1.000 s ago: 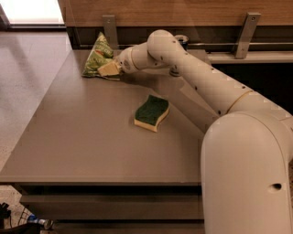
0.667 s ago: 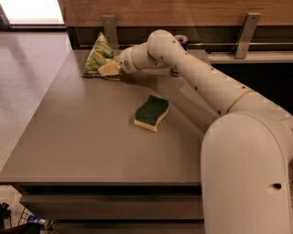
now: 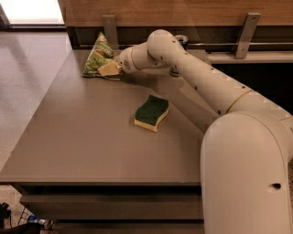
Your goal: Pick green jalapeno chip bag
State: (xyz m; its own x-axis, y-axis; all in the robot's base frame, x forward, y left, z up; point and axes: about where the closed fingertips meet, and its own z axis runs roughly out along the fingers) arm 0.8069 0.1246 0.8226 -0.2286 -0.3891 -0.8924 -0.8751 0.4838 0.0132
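Over at the eleven o'clock corner of the table [image 3: 87, 141], the green jalapeno chip bag [image 3: 96, 57] sits propped up, its pointed top leaning toward the wooden back wall [image 3: 183, 11]. The gripper [image 3: 110, 69] is pressed against the bag's lower edge at about its four o'clock side, touching the foil right down at the table surface. It is shut, but whether it holds the bag or merely rests against it, I cannot tell from where I stand.

The arm [image 3: 201, 80] reaches in from five o'clock, stretching across the table toward that corner. A yellow sponge [image 3: 151, 112] with a dark green top lies near the middle of the table, well apart from the bag and at about four o'clock from it, under the line of the arm but clear of the gripper.

Over the last second almost nothing has shifted: bag, gripper and sponge all sit where they were, and the bag has neither risen nor tipped. I read that as the reach being finished and the gripper being already shut, with the lift not yet begun. The bag is crinkly and light, so a shallow hold on its edge could let it slip out as the arm comes up.
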